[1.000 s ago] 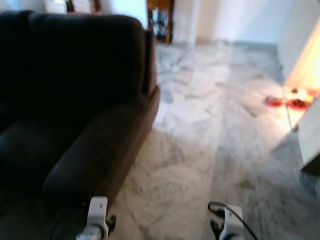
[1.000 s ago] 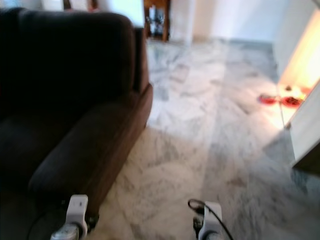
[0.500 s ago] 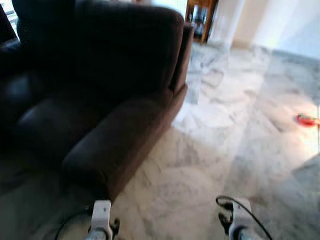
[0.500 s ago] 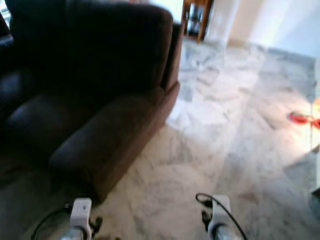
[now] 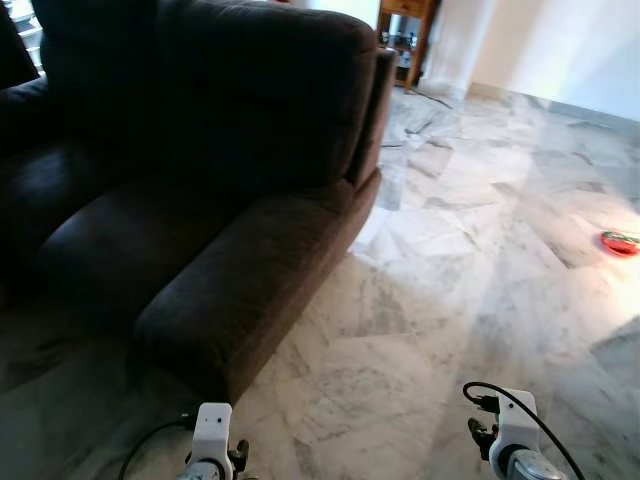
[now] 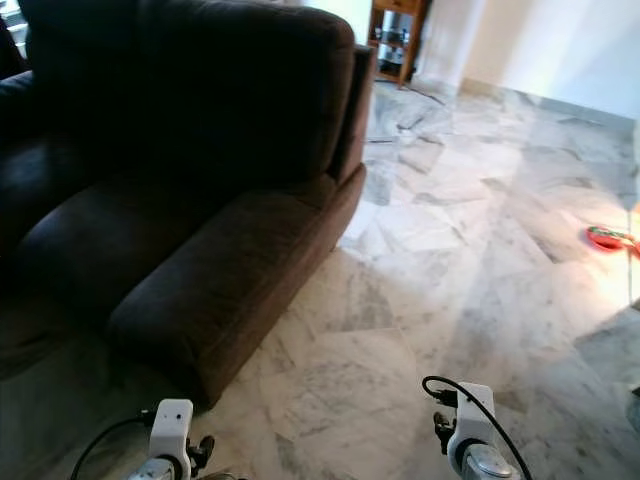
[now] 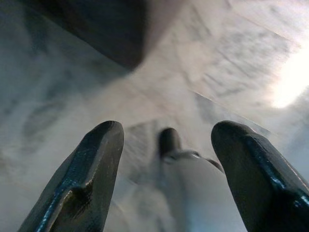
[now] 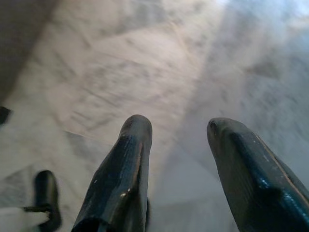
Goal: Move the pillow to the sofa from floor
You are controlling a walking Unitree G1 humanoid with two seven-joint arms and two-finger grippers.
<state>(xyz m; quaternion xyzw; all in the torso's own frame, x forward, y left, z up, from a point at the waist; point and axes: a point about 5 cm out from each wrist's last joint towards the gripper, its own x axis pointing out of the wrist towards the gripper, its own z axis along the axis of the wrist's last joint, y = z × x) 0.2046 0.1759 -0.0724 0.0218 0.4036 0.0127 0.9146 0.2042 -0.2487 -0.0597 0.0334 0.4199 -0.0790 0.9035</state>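
No pillow anywhere that I could make out, so the thing the whole job hangs on was somewhere outside what the head camera took in. What the robot did have in front of it was the sofa, a dark brown one running from about 9 to 12 o'clock in the head view, its near armrest coming down toward 7 o'clock. The seat looked bare, nothing set on it yet.

The rest was pale marble floor spreading from 12 round to 5 o'clock, with a small red dish-like thing at about 3 o'clock and a wooden cabinet up at 12, just beyond the sofa's back corner.

Both arms hung low at the bottom edge. The left gripper had its jaws spread wide over floor, holding nothing, with the sofa's dark corner beyond. The right gripper was the same: jaws apart, empty, marble below.

So my read: this was the search step, nothing picked up. The next move would call for turning or walking until the pillow comes into sight, then bending down to it.
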